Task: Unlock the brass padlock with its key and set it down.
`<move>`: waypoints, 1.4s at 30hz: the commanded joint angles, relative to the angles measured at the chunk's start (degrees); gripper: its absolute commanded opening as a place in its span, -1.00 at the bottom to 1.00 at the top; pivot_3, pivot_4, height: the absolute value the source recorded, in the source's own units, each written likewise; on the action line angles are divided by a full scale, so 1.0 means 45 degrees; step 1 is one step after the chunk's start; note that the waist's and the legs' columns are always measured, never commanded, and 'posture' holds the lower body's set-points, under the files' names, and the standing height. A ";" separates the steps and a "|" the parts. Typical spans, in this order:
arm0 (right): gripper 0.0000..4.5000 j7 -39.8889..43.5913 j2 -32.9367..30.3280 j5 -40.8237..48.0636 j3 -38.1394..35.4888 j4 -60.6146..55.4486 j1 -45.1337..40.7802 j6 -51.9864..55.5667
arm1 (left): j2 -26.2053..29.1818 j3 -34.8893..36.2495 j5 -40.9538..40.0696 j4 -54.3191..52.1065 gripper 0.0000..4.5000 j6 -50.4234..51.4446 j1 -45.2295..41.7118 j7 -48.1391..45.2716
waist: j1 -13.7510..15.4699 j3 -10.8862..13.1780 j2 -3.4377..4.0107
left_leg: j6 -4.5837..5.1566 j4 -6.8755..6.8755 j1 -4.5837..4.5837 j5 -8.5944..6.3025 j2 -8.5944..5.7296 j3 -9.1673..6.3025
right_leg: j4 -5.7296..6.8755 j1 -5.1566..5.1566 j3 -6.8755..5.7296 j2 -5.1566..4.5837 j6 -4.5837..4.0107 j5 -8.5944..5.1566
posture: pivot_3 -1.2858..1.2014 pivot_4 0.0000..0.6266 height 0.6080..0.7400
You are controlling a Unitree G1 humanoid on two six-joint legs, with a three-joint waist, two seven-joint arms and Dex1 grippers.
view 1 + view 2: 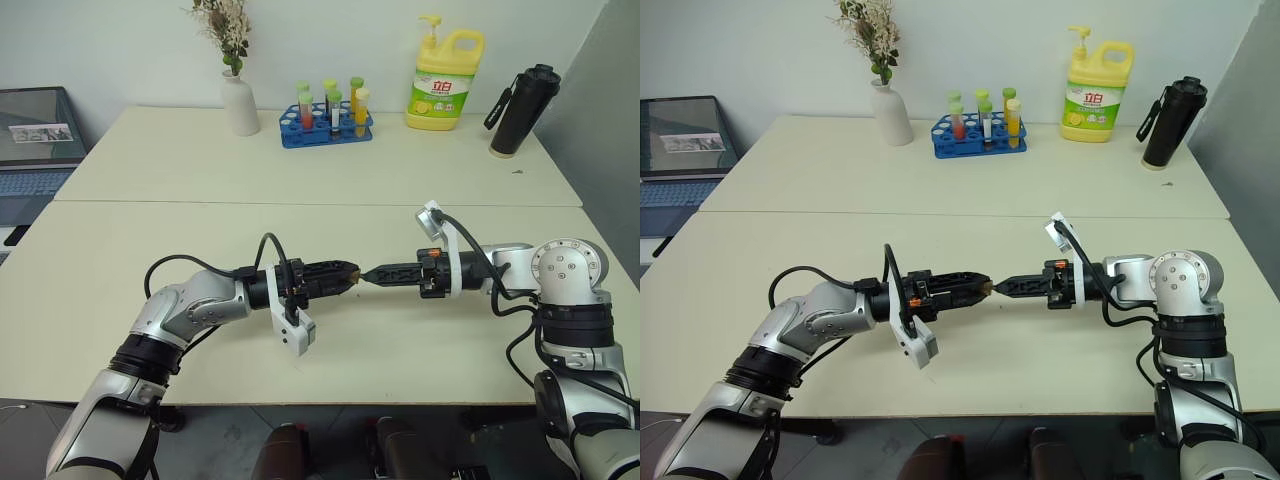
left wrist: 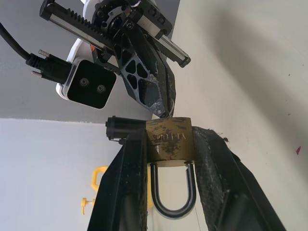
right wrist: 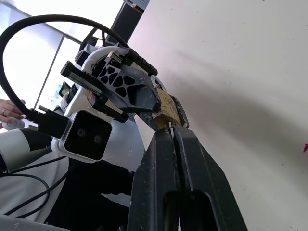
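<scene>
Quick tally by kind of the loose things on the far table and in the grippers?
Vase with flowers: 1
Tube rack: 1
Soap bottle: 1
Black flask: 1
Padlock, clamped in the left gripper: 1
Total: 5

cream tables (image 1: 300, 160), white wall (image 1: 120, 50)
</scene>
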 commanded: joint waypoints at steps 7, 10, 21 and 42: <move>-0.33 0.2400 -0.1825 -0.2227 0.1496 -0.2609 0.0942 -0.4694 | 0.0124 0.0127 -0.0371 -0.0719 -0.57 0.0027 0.0119 0.0145 | 0.0025 0.0002 0.0003 | 0.0001 -0.0001 -0.0009 -0.0001 -0.0007 0.0000 | -0.0006 -0.0009 -0.0001 0.0003 0.0003 -0.0002 | 0.03 -0.52 1.00; 0.15 0.3437 -0.2748 -0.3404 0.2336 -0.3607 0.1971 -0.6766 | 0.0167 0.0142 -0.0518 -0.0873 -0.57 0.0145 0.0189 0.0090 | 0.0026 0.0001 0.0001 | 0.0004 -0.0002 -0.0011 -0.0003 -0.0011 -0.0003 | -0.0012 -0.0009 -0.0009 0.0003 0.0005 -0.0003 | 0.03 -0.52 1.00; 0.79 0.2608 -0.1246 -0.4078 0.2139 -0.4036 0.3023 -0.8962 | 0.0114 0.0097 -0.0837 -0.1070 -0.57 0.0482 0.0135 0.0008 | -0.0006 0.0001 0.0001 | 0.0004 0.0000 0.0003 -0.0003 0.0010 -0.0002 | 0.0001 -0.0008 -0.0001 0.0032 0.0004 -0.0003 | 0.03 -0.52 1.00; -0.63 0.2377 -0.0198 -0.3414 0.2165 -0.3570 0.2450 -0.8034 | 0.0042 0.0056 -0.0799 -0.1310 -0.57 0.0677 0.0395 0.0045 | -0.0001 0.0001 0.0002 | 0.0004 0.0001 0.0003 -0.0003 0.0002 0.0000 | 0.0000 -0.0004 -0.0001 0.0025 0.0002 -0.0001 | 0.03 -0.52 1.00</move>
